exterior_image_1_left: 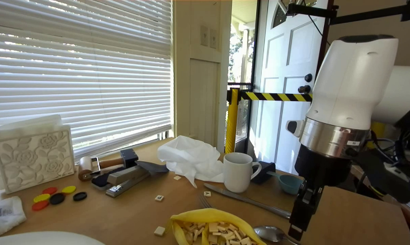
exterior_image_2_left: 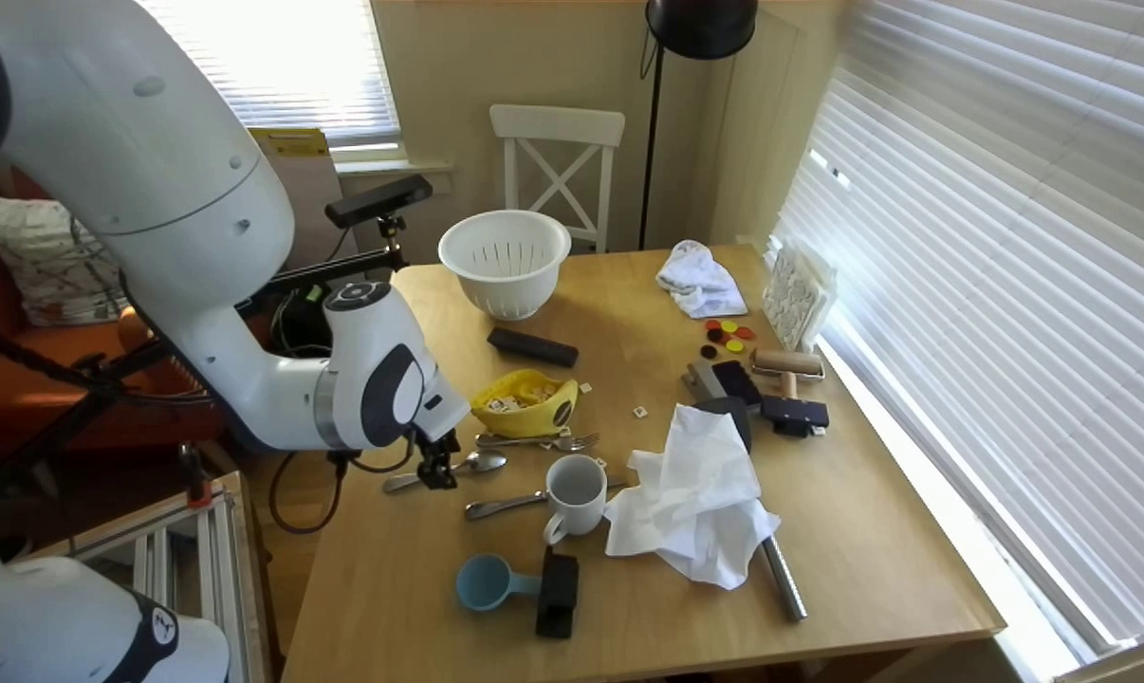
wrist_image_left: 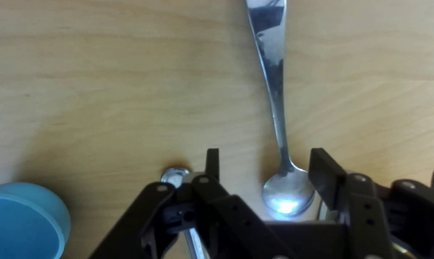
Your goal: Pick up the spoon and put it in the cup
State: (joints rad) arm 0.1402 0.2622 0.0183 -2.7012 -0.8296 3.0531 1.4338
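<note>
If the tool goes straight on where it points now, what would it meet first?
Likely the spoon, seen between the fingers of the open tool, or the table beside it; the wrist view leaves depth unclear.

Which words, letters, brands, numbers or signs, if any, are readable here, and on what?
"A", on a tile by the knife.
"P", probably, on another tile.
Too small or blurred to read: heaped tiles, cloth label, arm label, round arm logo, dark oval on the pouch.

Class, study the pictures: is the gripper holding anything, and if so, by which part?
Nothing is held. In the wrist view the gripper stands open, and the spoon lies on the table.
</note>
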